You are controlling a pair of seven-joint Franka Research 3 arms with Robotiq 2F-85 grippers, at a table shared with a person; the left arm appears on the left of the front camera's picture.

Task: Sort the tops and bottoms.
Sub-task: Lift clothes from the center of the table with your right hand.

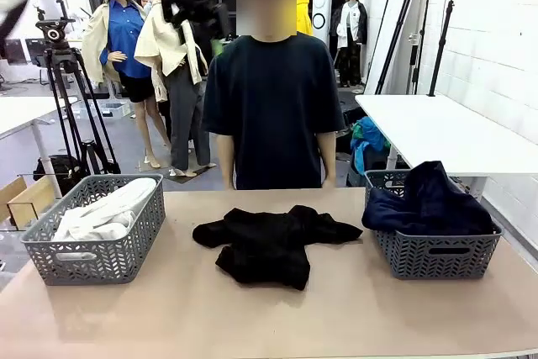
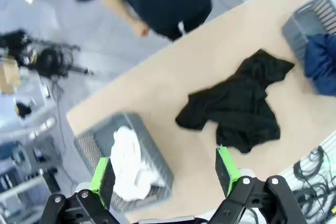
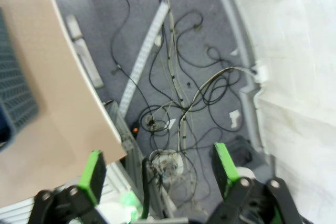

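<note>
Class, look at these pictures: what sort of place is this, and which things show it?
Probably a robotics lab or recording studio: a camera tripod stands behind the table, loose cables trail over the floor, and grey baskets hold sorted clothes.

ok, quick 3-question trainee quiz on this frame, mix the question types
1. True or false: the black garment lies on the table between the two baskets.
2. Which basket holds the white tops? A) left basket B) right basket
3. Fill in: the left gripper hangs above the table with its jaws ___.

Key: 1 true; 2 A; 3 open.
</note>
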